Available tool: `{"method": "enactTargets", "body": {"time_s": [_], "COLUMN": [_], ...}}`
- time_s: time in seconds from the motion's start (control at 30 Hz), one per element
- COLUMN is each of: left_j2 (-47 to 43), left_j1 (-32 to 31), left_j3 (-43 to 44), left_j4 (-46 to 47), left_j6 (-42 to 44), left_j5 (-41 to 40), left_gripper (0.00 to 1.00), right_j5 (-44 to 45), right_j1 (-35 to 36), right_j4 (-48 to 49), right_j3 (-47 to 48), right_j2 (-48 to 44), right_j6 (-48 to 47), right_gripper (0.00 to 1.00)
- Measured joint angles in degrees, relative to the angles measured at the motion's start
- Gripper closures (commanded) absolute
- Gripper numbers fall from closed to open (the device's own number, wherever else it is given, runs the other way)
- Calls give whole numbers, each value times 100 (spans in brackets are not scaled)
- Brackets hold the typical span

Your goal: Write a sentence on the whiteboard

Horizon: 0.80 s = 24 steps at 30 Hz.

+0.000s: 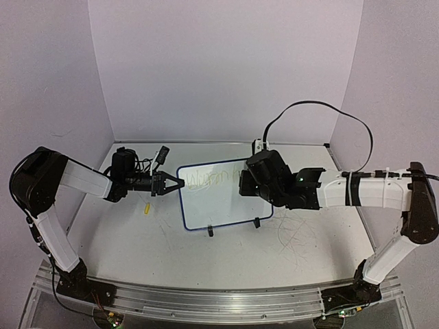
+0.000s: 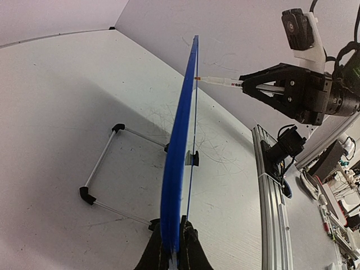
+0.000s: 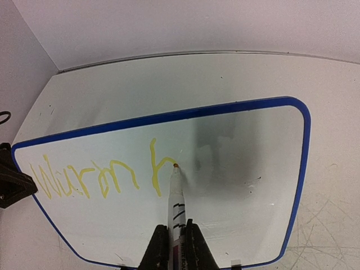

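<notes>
While the left gripper (image 2: 175, 243) clamps the whiteboard's (image 3: 247, 208) edge, the right gripper (image 3: 175, 239) grasps a marker (image 3: 175, 197) touching the sentence's (image 3: 101, 178) last letter.

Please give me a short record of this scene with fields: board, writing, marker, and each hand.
board: whiteboard, blue frame, standing on its wire stand
writing: sentence, yellow, looks like "Warm h"
marker: marker, tip touching the whiteboard beside the "h"
left hand: left hand, shut on the whiteboard's edge
right hand: right hand, shut on the marker
</notes>
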Motion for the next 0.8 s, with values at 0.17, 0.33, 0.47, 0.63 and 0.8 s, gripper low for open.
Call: {"method": "enactTargets", "body": {"time_s": [0.17, 0.33, 0.47, 0.63, 0.8], "left_j2": [0, 0, 0, 0, 0], "left_j1": [0, 0, 0, 0, 0], "left_j3": [0, 0, 0, 0, 10], "left_j4": [-4, -11, -14, -23, -32], "left_j6": [-2, -2, -2, -2, -2], "left_j5": [-2, -7, -9, -17, -17], "left_gripper": [100, 100, 100, 100, 100], "right_j5": [-43, -82, -86, -93, -93], "right_j1": [13, 37, 39, 45, 50], "right_j4": [-1, -20, -23, -45, -70], "right_j3": [-54, -115, -124, -161, -172], "right_j2": [0, 0, -1, -11, -11], "right_j6": [103, 177, 246, 287, 309], "right_gripper": [100, 100, 100, 100, 100]}}
